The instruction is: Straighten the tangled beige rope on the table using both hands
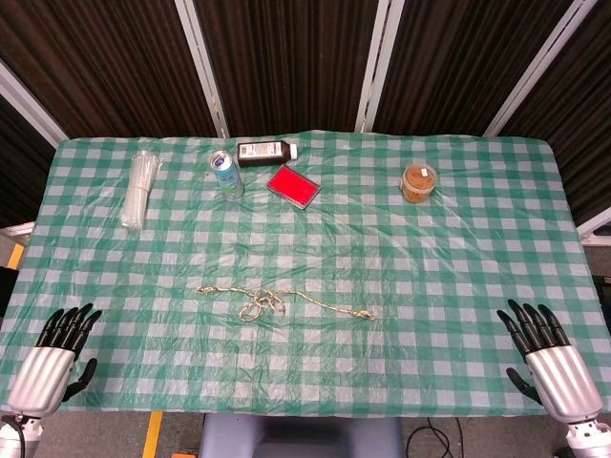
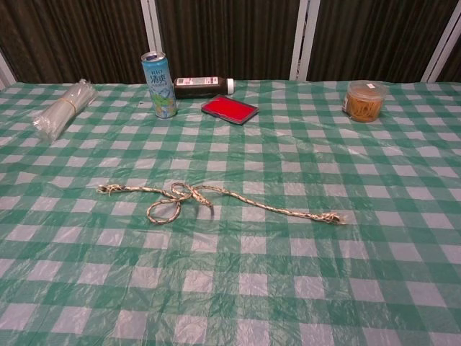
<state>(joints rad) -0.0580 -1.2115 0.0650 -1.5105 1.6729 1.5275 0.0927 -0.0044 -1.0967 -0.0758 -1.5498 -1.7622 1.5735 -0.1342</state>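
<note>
While looped near its middle, rope (image 1: 283,304) well apart from both hands; left hand (image 1: 52,358) fingers (image 1: 72,324) spread, empty; right hand (image 1: 546,353) fingers (image 1: 527,322) likewise.

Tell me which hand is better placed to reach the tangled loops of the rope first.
Left, probably. The loops of the rope lie left of its middle, nearer the left hand than the right hand. Both are open.

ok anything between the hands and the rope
Nothing visible. The left hand and right hand rest open at the near corners; only bare tablecloth lies between them and the rope. The can and other items sit behind it.
</note>
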